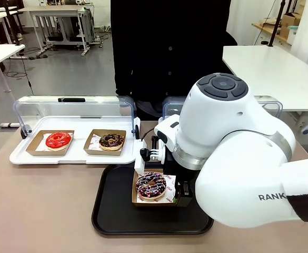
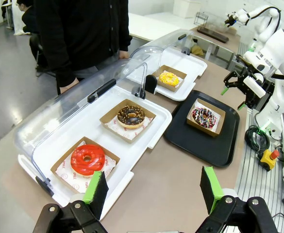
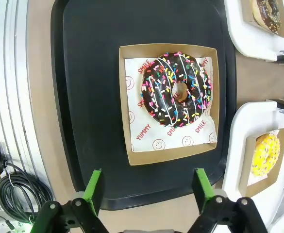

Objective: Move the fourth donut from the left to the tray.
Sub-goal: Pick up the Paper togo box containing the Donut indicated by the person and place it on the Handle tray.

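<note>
The fourth donut from the left (image 1: 151,185), dark glaze with white stripes and coloured sprinkles, lies in its brown cardboard holder (image 3: 127,145) on the black tray (image 1: 114,205). In the right wrist view the donut (image 3: 175,90) sits a little ahead of my right gripper (image 3: 146,189), which is open and holds nothing. From the left wrist view, that gripper (image 2: 234,96) hangs above the tray's (image 2: 200,141) right side, just past the donut (image 2: 204,116). My left gripper (image 2: 154,189) is open and empty, well back from the tray.
A white display tray (image 1: 22,155) with a raised clear lid holds a red donut (image 1: 58,140) and a chocolate sprinkled donut (image 1: 111,140). A second white tray carries a yellow donut (image 2: 169,78). A person (image 1: 169,47) stands at the far side. Cables (image 3: 15,194) lie off the table.
</note>
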